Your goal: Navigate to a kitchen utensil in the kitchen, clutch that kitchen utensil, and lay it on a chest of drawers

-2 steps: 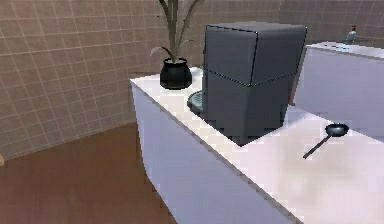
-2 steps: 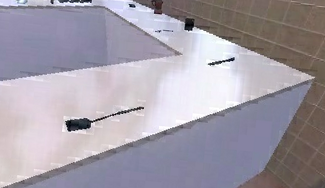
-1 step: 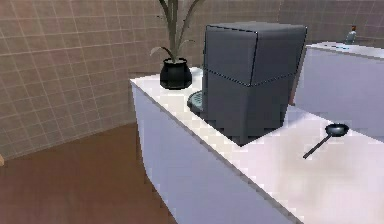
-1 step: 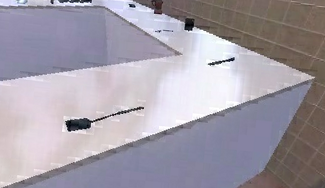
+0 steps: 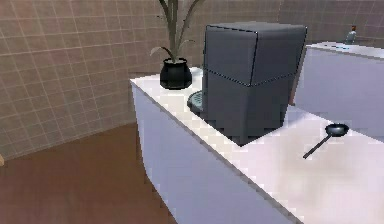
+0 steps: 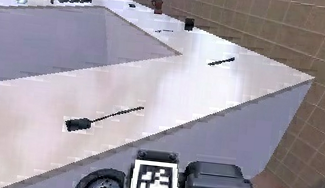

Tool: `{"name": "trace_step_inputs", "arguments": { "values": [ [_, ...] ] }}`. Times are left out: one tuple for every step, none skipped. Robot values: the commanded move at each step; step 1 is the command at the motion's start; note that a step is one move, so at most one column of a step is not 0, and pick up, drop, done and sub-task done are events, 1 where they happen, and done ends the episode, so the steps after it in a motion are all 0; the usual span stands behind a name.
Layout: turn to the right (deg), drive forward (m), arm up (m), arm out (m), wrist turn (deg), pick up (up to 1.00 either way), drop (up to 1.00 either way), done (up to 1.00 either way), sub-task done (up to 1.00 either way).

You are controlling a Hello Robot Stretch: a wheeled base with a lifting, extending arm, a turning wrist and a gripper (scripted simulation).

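In the forward view a white flat-topped counter [image 5: 215, 165] runs from the middle left to the lower right. Its near edge is a slanting line, with bare brown floor [image 5: 70, 185] open at the lower left as far as the pinkish-brown tiled wall [image 5: 70, 50]. A tall dark grey box-shaped appliance [image 5: 252, 78] stands on the counter close to that edge. Behind it, at the upper middle, sits a round black pot with a thin-leaved plant [image 5: 175, 72] whose leaves the top edge cuts off. The task's thing, a black long-handled ladle-like utensil [image 5: 327, 141], lies flat on the counter at the right, near the appliance and not touching it. A second white counter [image 5: 345, 80] at the upper right bears a small bluish bottle [image 5: 352, 36], too small to make out. In the arm side view a white worktop [image 6: 201, 86] bends round a grey lower area [image 6: 66, 37]; its front edge climbs from the lower left to a corner at the right, close to a brown tiled wall [image 6: 318, 28]. A dark thin-handled utensil [image 6: 103, 118] lies near that edge, left of centre; whether it is the ladle-like one cannot be told. The small dark things along the top are blobs. The gripper [image 6: 100, 186], a dark body beside a white marked square [image 6: 157, 179], is cut by the bottom edge; how its jaws stand, and whether it holds anything, cannot be told.
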Motion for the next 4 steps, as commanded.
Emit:
{"name": "trace_step_inputs", "arguments": {
  "values": [
    [0.0,0.00,0.00,0.38,0.0,0.00,0.00,0.00,0.00],
    [0.0,0.00,0.00,0.00,45.0,0.00,0.00,0.00,0.00],
    [0.0,0.00,0.00,0.00,45.0,0.00,0.00,0.00,0.00],
    [0.0,0.00,0.00,0.00,45.0,0.00,0.00,0.00,0.00]
  ]
}}
